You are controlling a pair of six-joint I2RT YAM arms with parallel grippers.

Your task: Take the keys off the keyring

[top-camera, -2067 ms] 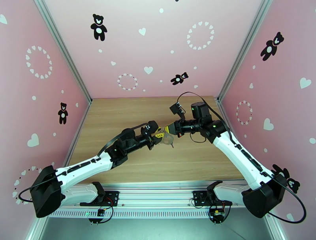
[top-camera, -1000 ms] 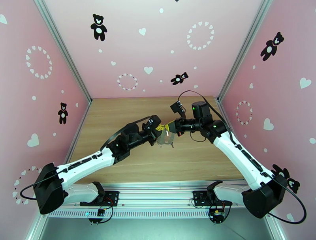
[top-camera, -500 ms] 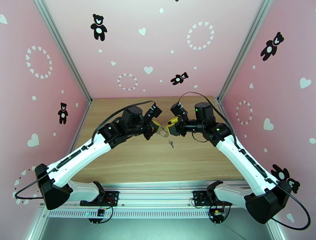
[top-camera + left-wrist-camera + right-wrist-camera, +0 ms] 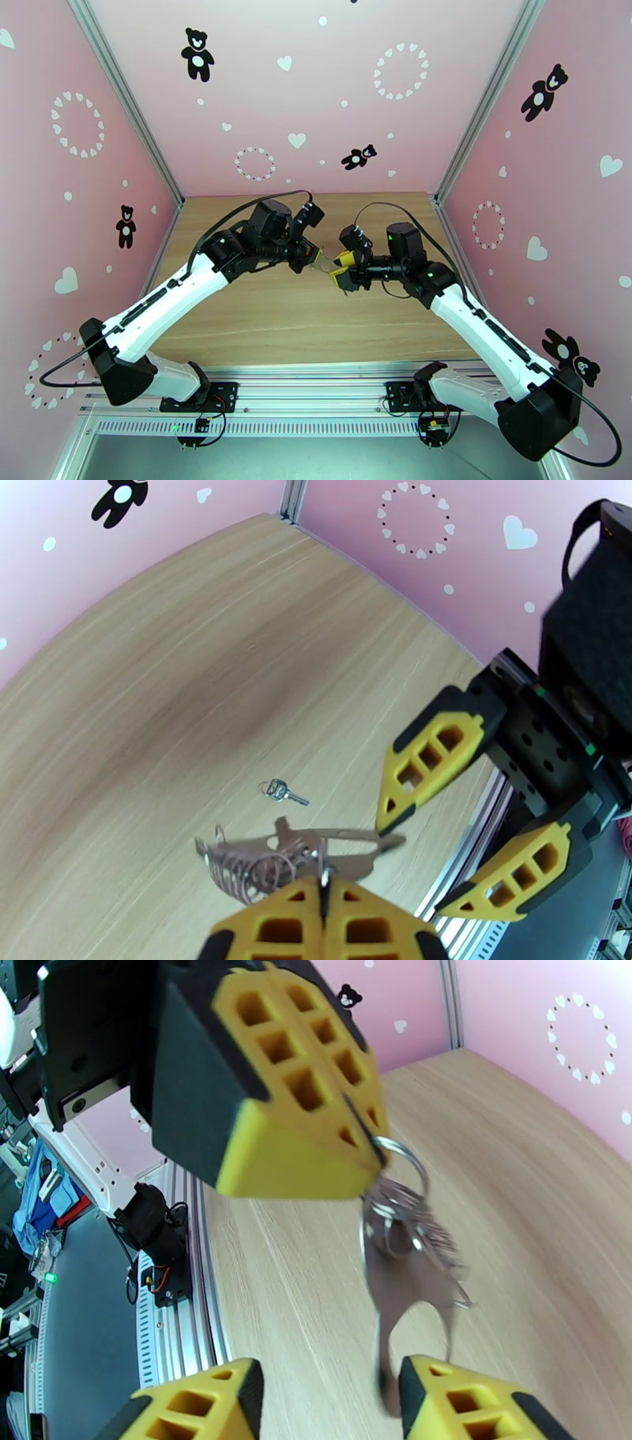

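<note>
- Pink walls (image 4: 316, 95) printed with hearts and black bears enclose a pale wooden table (image 4: 261, 324). Both arms reach over its middle, tips facing each other.
- Left gripper (image 4: 317, 257): jaws pressed fully together, pinching one silvery wire ring of the keyring (image 4: 325, 264). In the right wrist view the left gripper (image 4: 371, 1157) shows the ring emerging from the seam between its yellow pads.
- Keyring (image 4: 411, 1276): a bunch of silvery rings with a flat pinkish-grey tab. It hangs directly under the left gripper's tips, clear of the table. In the left wrist view the keyring (image 4: 276, 859) spreads sideways just ahead of the left gripper (image 4: 322, 884).
- Right gripper (image 4: 336, 266): jaws spread wide, holding nothing, set just opposite the left gripper's tips. In its own wrist view the right gripper (image 4: 328, 1390) has the tab's lower end inside its gap, close beside one of the fingers (image 4: 466, 1406). Whether the two touch cannot be told.
- Key (image 4: 280, 792): one small key with a round head lies flat on the table, below and beyond the left gripper's tips, apart from the keyring. Whether another key sits among the bunched rings cannot be told.
</note>
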